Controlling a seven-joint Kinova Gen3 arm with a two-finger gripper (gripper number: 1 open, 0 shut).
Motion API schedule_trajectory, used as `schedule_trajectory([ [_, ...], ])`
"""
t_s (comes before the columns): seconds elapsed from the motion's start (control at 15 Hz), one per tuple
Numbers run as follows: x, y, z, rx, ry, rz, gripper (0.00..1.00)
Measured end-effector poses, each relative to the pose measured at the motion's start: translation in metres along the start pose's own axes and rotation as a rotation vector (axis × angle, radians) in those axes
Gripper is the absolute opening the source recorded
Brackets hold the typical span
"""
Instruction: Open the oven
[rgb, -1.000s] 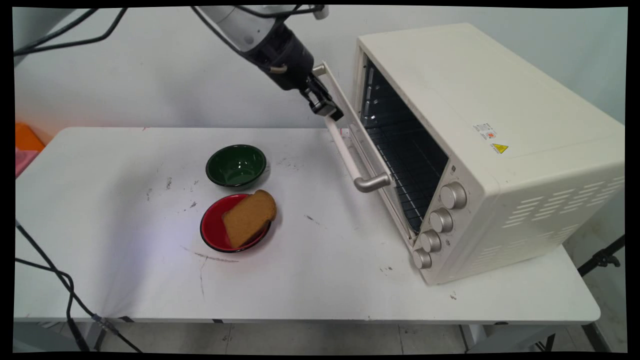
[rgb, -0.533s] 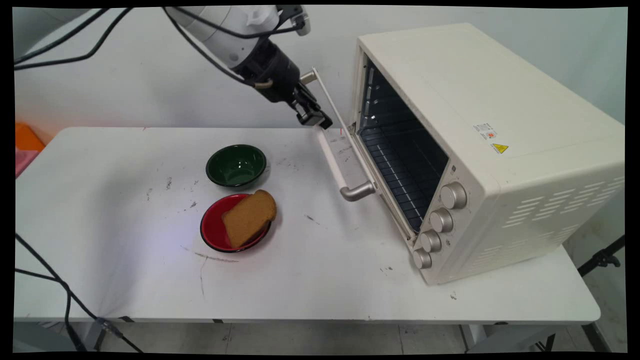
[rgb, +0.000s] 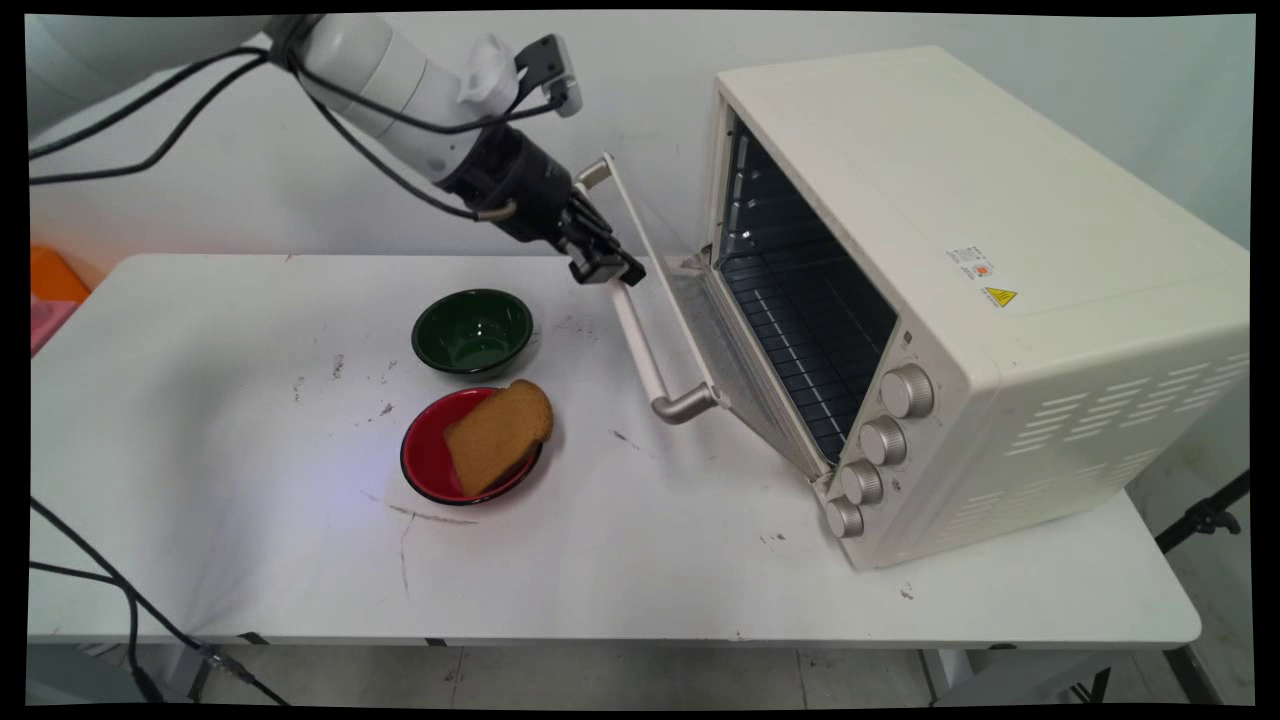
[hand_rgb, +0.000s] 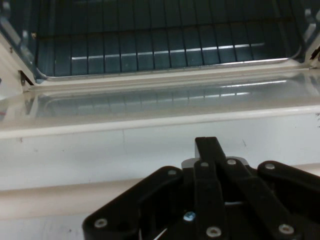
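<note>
A cream toaster oven (rgb: 1000, 300) stands at the table's right with its glass door (rgb: 700, 320) tilted about halfway down. My gripper (rgb: 605, 268) is shut and pressed against the far end of the door's cream handle bar (rgb: 640, 340). In the hand view the black linkage and the fingers, pressed together (hand_rgb: 207, 150), rise over the handle bar (hand_rgb: 60, 197). Beyond it lie the door's inner pane (hand_rgb: 150, 105) and the oven's wire rack (hand_rgb: 150, 45). The oven's inside holds only the rack.
A green bowl (rgb: 472, 330) sits left of the door. In front of it a red bowl (rgb: 425, 450) holds a slice of brown bread (rgb: 498, 435). Four knobs (rgb: 880, 440) line the oven's front. Black cables hang at the left.
My gripper has moved left and down with the handle, and the door has swung further down, to about half open. The bowls and the bread stayed put.
</note>
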Motion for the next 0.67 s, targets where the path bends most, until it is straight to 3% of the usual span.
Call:
schedule_trajectory([
  [0.67,-0.044,-0.002,0.014,0.006,0.041,-0.007,0.00],
])
